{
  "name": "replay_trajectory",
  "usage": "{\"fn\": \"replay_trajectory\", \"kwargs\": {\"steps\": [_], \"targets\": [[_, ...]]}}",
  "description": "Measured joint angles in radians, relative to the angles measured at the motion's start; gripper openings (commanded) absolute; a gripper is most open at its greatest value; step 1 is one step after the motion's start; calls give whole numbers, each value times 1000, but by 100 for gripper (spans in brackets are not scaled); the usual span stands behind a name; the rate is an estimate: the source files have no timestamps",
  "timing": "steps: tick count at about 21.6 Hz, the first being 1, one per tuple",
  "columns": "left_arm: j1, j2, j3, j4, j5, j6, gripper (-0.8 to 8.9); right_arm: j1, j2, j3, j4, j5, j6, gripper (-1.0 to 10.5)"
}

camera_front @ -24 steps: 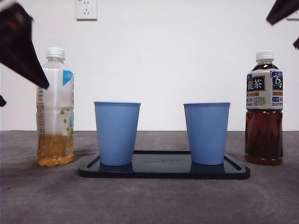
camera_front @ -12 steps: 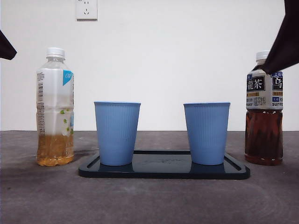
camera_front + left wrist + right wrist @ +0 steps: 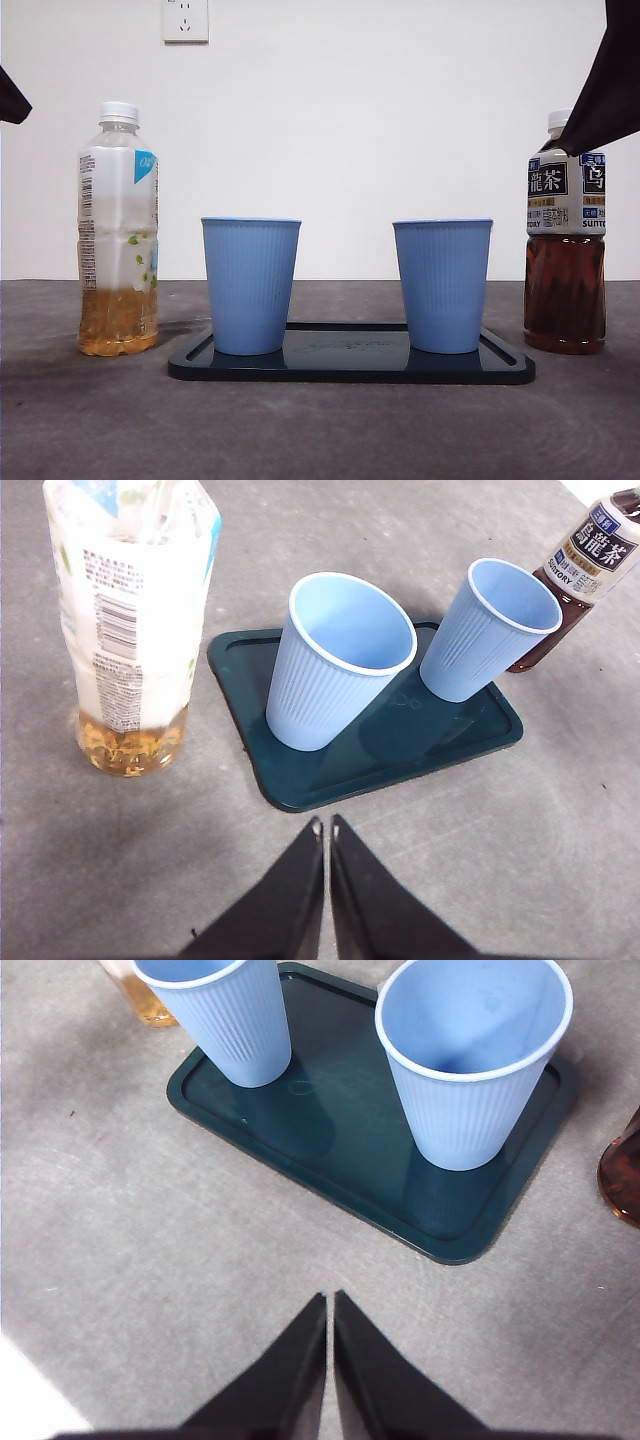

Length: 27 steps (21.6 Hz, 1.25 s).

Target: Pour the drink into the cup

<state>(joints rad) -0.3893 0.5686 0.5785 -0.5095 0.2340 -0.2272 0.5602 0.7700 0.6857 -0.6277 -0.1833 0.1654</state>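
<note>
- Right gripper [image 3: 327, 1305], jaws closed and empty, hangs near the upright dark-tea plastic bottle [image 3: 565, 240].
- Left gripper [image 3: 325, 830], likewise pinched together, waits.

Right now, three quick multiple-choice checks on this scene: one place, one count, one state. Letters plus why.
1. The cups stand: A on the tray, B on the bare table, C stacked.
2. Bottles: A one, B two, C three.
3. Left pincer: A open, B shut on a bottle, C shut, holding nothing.

A: both blue cups stand apart on the dark tray.
B: a pale tea bottle and a dark tea bottle flank the tray.
C: the left pincer has its jaws together, clear of everything.
</note>
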Motion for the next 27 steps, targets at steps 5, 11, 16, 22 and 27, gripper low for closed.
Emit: {"fn": "replay_trajectory", "kwargs": {"steps": [5,11,16,22,27], "targets": [[44,-86,0,-3,-26,151,8,0,0,0,0,0,0,7],[285,-270,-174,256,-75,417,8,0,0,0,0,0,0,7],[380,-428,-393,370,-113,408,8,0,0,0,0,0,0,7],[406,-523,-508,356,-135,400,8,0,0,0,0,0,0,7],[410,-563,-546,334,-138,398,8,0,0,0,0,0,0,7]]}}
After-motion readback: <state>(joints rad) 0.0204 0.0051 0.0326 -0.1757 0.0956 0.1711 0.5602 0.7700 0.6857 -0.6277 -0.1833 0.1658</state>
